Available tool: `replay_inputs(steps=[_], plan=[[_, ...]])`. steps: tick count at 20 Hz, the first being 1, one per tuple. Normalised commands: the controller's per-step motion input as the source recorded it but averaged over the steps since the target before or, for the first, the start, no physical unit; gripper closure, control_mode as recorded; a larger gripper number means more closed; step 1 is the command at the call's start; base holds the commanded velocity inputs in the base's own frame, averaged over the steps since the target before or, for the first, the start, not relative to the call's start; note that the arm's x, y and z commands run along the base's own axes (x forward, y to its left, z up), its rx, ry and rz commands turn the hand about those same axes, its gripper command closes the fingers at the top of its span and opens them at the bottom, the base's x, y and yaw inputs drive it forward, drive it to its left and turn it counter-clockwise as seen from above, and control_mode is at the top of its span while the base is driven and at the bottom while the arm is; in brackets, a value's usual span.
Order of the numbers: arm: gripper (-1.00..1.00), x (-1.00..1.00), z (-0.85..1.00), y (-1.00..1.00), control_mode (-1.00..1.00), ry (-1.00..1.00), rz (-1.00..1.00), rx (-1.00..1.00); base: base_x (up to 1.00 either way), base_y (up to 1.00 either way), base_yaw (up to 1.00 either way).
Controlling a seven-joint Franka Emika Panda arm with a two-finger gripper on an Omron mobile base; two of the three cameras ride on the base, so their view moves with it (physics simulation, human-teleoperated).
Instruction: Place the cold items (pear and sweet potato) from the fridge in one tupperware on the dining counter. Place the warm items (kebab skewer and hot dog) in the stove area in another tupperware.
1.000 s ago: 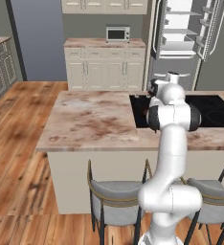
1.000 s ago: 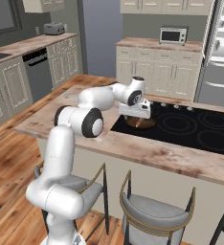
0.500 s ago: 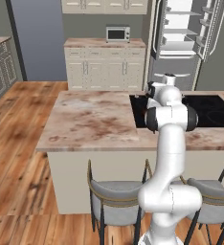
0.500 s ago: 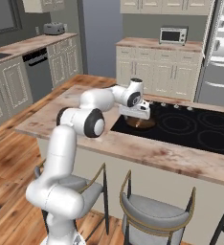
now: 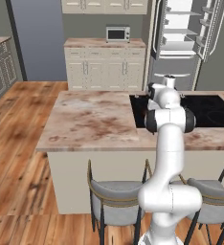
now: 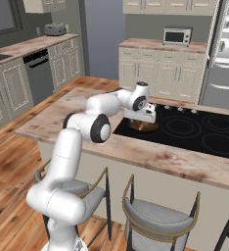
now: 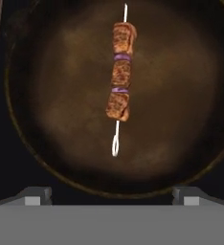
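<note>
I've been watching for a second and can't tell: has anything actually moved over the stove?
Hardly anything. The hand hovers low over the pan on the stove as before, perhaps a touch lower, jaws wide open and holding nothing. The skewer lies untouched in the pan. The counter, stools and fridge behind are unchanged.

1 kebab skewer (image 7: 120,72), 1 pan (image 7: 47,143), 1 microwave (image 5: 117,34), 3 stools (image 6: 158,218)
</note>
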Motion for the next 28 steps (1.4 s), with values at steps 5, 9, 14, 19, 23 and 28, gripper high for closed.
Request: replay_inputs(steps=[5,9,14,19,23,28], plan=[[-1.00,0.11,-0.19,-0.06,-1.00,-0.02,0.00,0.00,0.00,0.00,0.00],[-1.00,0.12,-0.16,0.00,-1.00,-0.01,0.00,0.00,0.00,0.00,0.00],[-1.00,0.04,-0.12,0.00,-1.00,-0.07,0.00,0.00,0.00,0.00,0.00],[-1.00,0.05,-0.16,0.00,-1.00,-0.05,0.00,0.00,0.00,0.00,0.00],[-1.00,0.07,-0.23,0.00,-1.00,-0.01,0.00,0.00,0.00,0.00,0.00],[-1.00,0.06,-0.23,0.00,-1.00,0.00,0.00,0.00,0.00,0.00,0.00]])
